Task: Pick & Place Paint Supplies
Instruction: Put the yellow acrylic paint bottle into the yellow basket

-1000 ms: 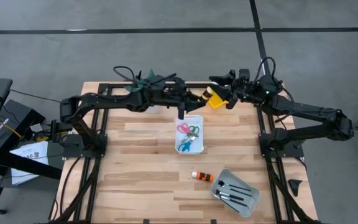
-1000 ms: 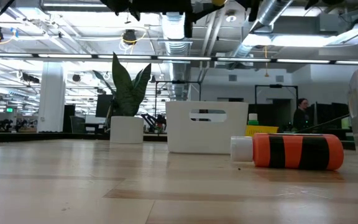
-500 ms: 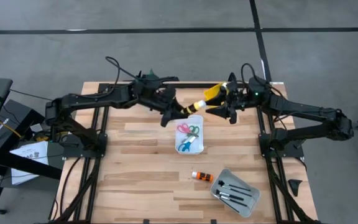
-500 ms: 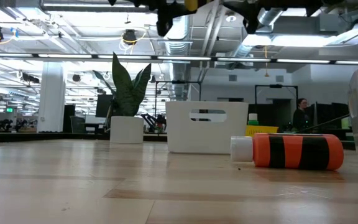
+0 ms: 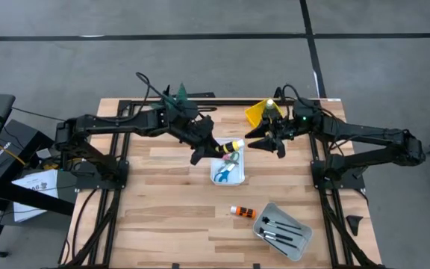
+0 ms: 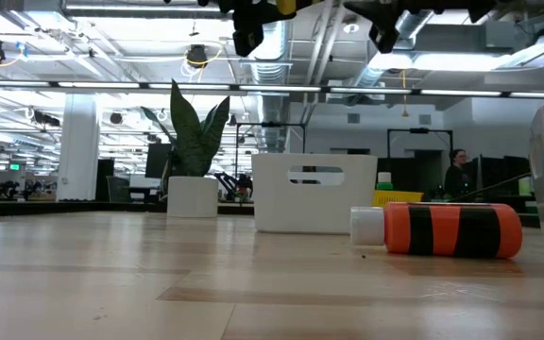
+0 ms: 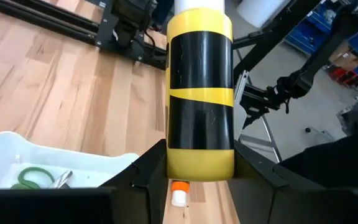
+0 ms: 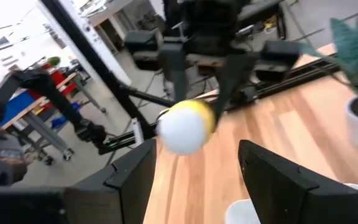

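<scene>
A yellow paint bottle (image 7: 200, 93) with black bands and a white cap (image 8: 185, 127) hangs in the air over the white tray (image 5: 238, 176), with my left gripper (image 5: 217, 148) shut on it. My right gripper (image 5: 258, 142) stands open just to the bottle's right. It faces the cap, with its fingers (image 8: 277, 177) short of it and touching nothing. Scissors (image 5: 225, 170) lie in the white tray. An orange bottle (image 5: 242, 212) with black bands lies on its side on the table. Dark-handled brushes (image 5: 278, 230) lie in the grey tray (image 5: 298, 245). My left gripper pinches the bottle's bottom end (image 7: 200, 163) between its two fingers. The fingers come from the table's left, slanting a little downward, and lie along the bottle. The bottle sticks out ahead of them, cap toward the right gripper, lifted clear above the white tray.
A yellow tray (image 5: 257, 113) stands at the far edge behind the right gripper, and a potted plant (image 5: 178, 96) at the far edge behind the left arm. The wood to the left of the white tray and toward the near edge is bare.
My left gripper has turned somewhat, still pointing across the table. It has carried the yellow bottle toward the table's near edge and slightly left, over the white tray. My right gripper has come from the yellow tray toward the near edge and down, turning to face the bottle's cap.
</scene>
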Robot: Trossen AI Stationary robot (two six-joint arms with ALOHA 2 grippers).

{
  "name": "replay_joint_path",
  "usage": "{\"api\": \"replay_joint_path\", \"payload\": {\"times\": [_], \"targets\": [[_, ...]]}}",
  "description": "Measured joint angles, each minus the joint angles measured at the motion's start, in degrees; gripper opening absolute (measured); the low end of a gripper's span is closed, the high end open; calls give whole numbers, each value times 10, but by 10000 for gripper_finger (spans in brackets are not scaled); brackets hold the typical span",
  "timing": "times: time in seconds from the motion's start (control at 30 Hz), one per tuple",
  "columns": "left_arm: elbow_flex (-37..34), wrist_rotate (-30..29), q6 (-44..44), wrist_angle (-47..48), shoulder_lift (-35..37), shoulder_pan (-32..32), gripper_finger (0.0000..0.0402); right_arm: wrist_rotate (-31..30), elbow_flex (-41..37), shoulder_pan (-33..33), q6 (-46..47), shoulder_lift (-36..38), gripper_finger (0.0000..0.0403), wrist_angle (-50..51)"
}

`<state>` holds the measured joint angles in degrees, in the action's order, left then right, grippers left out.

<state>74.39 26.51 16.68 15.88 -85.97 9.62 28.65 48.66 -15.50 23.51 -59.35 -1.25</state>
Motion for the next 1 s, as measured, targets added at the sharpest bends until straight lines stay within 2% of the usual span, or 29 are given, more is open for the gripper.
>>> {"api": "replay_joint_path", "payload": {"times": [0.27, 0.5, 0.77, 1.0], "targets": [[0, 0, 6, 2, 0, -7, 131, -32, 6, 40, -1, -26, 224, -15], [0, -7, 19, 12, 0, -31, 131, -26, 45, 43, -21, -61, 224, -2], [0, -9, 20, 34, 0, -34, 131, -26, 87, 56, -41, -86, 216, 65], [0, -29, 23, 33, 0, -32, 131, -31, 92, 57, -41, -85, 196, 85]]}}
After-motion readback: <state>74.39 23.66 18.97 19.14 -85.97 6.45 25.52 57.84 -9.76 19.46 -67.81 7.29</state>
